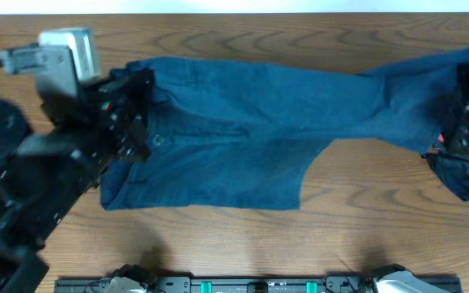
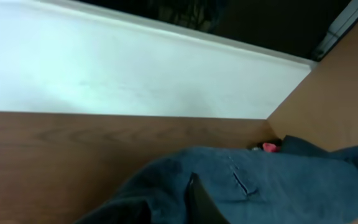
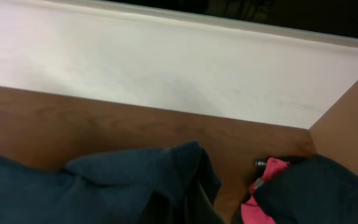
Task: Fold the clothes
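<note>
Illumination even and diffuse; shadows faint. All views soft (wrist views most blurred). The white surface [image 2: 135, 81] is bright; the clothes [image 1: 243, 138] render dark.

A flat brown wood-grain table top [image 1: 218, 236] fills the overhead view, its grain running lengthwise. Along its far edge stands a plain white matte back panel [image 2: 135, 81], evenly lit with faint soft shading. A brown wooden side wall [image 2: 340, 93] meets this panel in a corner. Above the panel lies a dark unlit space [image 3: 291, 12]. A black rail with green fittings [image 1: 259, 285] runs along the near edge.
</note>
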{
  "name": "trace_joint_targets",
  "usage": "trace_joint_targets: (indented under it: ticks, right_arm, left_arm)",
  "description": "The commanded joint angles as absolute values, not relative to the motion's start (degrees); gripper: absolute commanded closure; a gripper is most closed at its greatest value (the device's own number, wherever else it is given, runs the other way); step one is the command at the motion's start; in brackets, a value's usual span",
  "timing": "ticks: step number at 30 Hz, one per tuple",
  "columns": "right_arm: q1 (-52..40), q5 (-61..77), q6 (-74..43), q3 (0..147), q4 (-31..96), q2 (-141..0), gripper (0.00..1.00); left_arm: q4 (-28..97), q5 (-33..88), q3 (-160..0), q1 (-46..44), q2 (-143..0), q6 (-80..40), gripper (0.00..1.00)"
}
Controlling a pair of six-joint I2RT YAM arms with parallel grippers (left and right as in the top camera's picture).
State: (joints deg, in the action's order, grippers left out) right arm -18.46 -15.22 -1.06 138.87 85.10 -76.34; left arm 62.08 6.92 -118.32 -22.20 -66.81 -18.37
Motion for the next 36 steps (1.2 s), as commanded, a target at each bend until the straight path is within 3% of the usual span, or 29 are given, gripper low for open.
trace_joint_targets:
  ticks: [1, 6, 19, 36]
  right_arm:
    - [-19.25, -16.27, -3.01, 139.57, 86.7, -75.26, 0.99]
    - [-19.25, -19.7, -3.18, 139.57, 87.66, -75.29, 0.99]
    - [-19.07, -47.2, -5.52, 139.57, 87.15, -82.08, 0.99]
    - [-19.14, -40.93, -8.54, 140.11, 89.62, -84.27, 0.99]
  left_arm:
    - [62.87, 3.38, -119.66, -22.37, -66.67, -16.49, 0.94]
    - [64.71, 0.1, -119.59, -22.37, -69.21, -16.05, 0.94]
    - [68.51, 0.16, -119.59, -22.37, -80.44, -16.32, 0.94]
    - [70.72, -3.66, -119.61, -22.39, -80.36, -16.32, 0.94]
